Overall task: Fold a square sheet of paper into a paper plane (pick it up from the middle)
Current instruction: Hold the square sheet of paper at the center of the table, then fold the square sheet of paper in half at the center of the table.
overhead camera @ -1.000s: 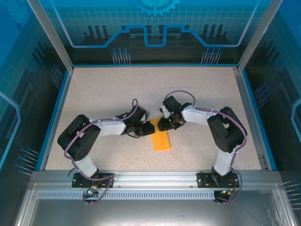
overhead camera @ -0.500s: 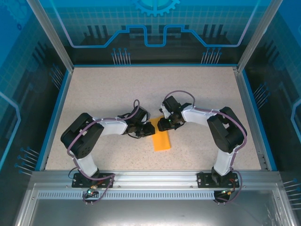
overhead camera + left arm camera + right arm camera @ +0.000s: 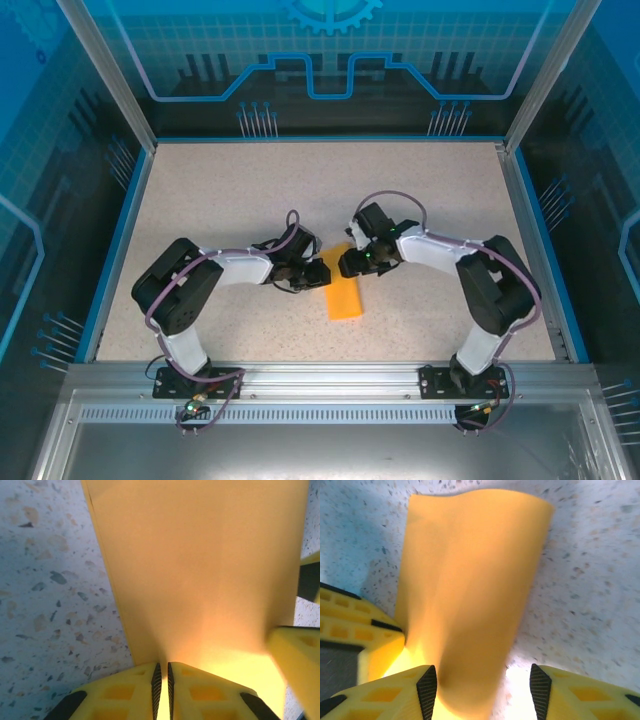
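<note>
Left wrist view: the left gripper (image 3: 162, 672) is pinched almost closed on the edge of the folded orange paper (image 3: 200, 570), crowded at the right by a yellow finger (image 3: 295, 652) of the right gripper (image 3: 482, 680). That gripper's jaws are spread wide astride the paper, nothing clamped. On the speckled table (image 3: 220, 190) the paper's far end shows between both grippers.

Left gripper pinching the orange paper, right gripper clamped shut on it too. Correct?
Not the right one. The left gripper is shut on the orange paper, but the right gripper stands open: the right wrist view shows its fingers apart, with a gap beside the paper.
</note>
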Tool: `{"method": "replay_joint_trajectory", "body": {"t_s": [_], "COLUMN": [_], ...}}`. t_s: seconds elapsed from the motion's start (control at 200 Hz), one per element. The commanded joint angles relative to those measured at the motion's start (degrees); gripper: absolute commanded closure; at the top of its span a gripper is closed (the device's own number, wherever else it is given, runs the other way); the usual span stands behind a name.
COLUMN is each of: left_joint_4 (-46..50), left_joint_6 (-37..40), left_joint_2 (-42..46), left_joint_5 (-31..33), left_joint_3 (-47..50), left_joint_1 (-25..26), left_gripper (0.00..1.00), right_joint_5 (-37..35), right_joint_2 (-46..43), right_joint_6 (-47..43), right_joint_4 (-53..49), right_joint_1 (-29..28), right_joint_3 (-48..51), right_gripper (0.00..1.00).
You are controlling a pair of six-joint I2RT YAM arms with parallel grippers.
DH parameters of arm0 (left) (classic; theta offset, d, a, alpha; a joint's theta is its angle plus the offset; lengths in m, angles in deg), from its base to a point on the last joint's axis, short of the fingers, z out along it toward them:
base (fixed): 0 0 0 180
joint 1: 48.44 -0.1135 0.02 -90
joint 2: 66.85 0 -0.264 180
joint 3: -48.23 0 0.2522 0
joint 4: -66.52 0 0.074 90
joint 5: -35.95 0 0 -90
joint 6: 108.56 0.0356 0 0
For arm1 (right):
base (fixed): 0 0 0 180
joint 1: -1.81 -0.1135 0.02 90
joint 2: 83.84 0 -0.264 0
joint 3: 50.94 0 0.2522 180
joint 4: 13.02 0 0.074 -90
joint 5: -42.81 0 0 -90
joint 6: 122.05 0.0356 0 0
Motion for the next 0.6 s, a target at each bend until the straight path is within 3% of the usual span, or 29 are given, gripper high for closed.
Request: {"method": "replay_joint_trajectory", "body": {"t_s": [0.0,0.265,0.595], "left_joint_4": [4.0,4.8,4.8], "left_joint_6": [2.3,2.9,3.0], "left_joint_2": [-2.6,-2.8,-3.1], "left_joint_5": [2.0,2.2,2.2], "left_joint_3": [-0.1,-0.5,-0.7], "left_joint_1": [0.4,0.4,0.5], "left_gripper": [0.83,0.83,0.83], "right_joint_5": [2.5,14.5,15.0], "right_joint_2": [-5.0,-8.2,-4.0], "right_joint_6": [1.5,9.2,8.4], "right_joint_4": [-1.0,7.0,11.0], "right_joint_1": [1.2,-0.1,1.1], "right_joint_3": [2.0,7.1,9.8], "right_gripper": [0.46,0.72,0.79]}}
